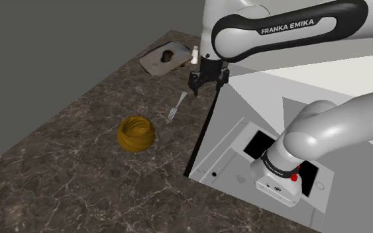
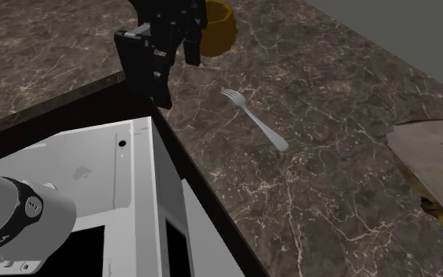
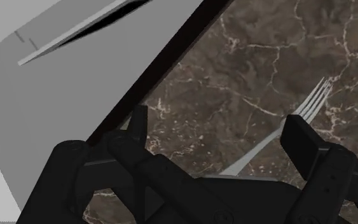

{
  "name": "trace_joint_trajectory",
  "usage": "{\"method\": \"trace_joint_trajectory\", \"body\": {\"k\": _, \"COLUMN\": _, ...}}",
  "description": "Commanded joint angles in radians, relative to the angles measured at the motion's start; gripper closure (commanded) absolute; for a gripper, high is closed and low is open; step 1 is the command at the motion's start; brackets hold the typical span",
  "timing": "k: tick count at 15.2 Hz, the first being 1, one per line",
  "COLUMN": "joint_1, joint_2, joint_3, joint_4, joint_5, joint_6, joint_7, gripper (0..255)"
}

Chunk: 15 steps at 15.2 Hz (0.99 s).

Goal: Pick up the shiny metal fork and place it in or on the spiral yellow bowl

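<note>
The shoulder view looks down from high beside the stand (image 1: 264, 93), far off, across the table (image 1: 65, 185). The second exterior view sits near, facing roughly opposite along the table, and the wrist view hangs close above it. All three share the fork (image 1: 176, 107) and the stand's dark edge.

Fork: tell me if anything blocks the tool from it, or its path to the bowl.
Nothing visible does. The fork lies bare on the counter with the open tool above it; only bare counter separates fork and bowl.
</note>
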<state>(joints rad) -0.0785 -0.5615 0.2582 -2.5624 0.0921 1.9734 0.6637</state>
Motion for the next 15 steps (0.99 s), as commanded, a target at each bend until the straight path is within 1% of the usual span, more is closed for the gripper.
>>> {"method": "trace_joint_trajectory", "body": {"k": 1, "joint_1": -0.029, "joint_2": 0.074, "joint_3": 0.048, "joint_4": 0.013, "joint_5": -0.002, "joint_6": 0.082, "joint_7": 0.123, "gripper": 0}}
{"method": "trace_joint_trajectory", "body": {"k": 4, "joint_1": -0.079, "joint_2": 0.190, "joint_3": 0.118, "joint_4": 0.048, "joint_5": -0.032, "joint_6": 0.185, "joint_7": 0.307, "gripper": 0}}
{"method": "trace_joint_trajectory", "body": {"k": 6, "joint_1": -0.116, "joint_2": 0.273, "joint_3": 0.159, "joint_4": 0.080, "joint_5": -0.072, "joint_6": 0.245, "joint_7": 0.437, "gripper": 0}}
{"method": "trace_joint_trajectory", "body": {"k": 8, "joint_1": -0.153, "joint_2": 0.359, "joint_3": 0.195, "joint_4": 0.120, "joint_5": -0.130, "joint_6": 0.295, "joint_7": 0.575, "gripper": 0}}
{"method": "trace_joint_trajectory", "body": {"k": 11, "joint_1": -0.198, "joint_2": 0.492, "joint_3": 0.229, "joint_4": 0.191, "joint_5": -0.244, "joint_6": 0.349, "joint_7": 0.794, "gripper": 0}}
{"method": "trace_joint_trajectory", "body": {"k": 15, "joint_1": -0.200, "joint_2": 0.529, "joint_3": 0.225, "joint_4": 0.182, "joint_5": -0.278, "joint_6": 0.390, "joint_7": 0.824, "gripper": 0}}
